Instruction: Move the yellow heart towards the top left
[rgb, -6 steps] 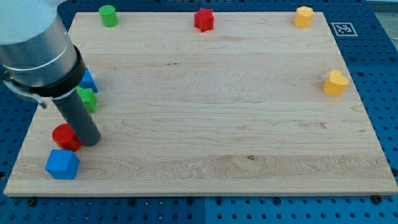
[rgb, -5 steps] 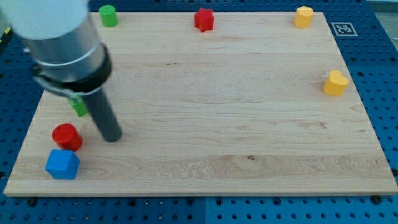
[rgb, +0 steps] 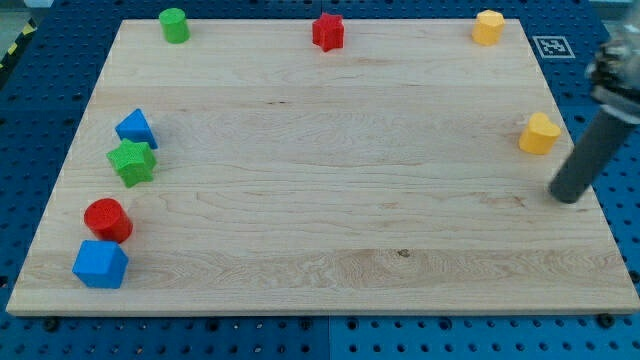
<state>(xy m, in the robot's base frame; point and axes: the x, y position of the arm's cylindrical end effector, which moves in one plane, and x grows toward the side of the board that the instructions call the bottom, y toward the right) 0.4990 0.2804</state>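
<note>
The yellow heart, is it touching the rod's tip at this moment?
No: my tip stands apart from the yellow heart, toward the view's bottom right of it, with bare board between them.

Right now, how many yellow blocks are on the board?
2. A yellow block sits at the view's top right corner; the yellow heart lies at the right edge, just above-left of my tip.

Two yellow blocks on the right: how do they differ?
The yellow heart sits at the right edge, partway down, close to my tip, which is below it to the right. The other yellow block is in the top right corner, far from my tip; it looks faceted, not lobed. Both are yellow, similar size.
</note>
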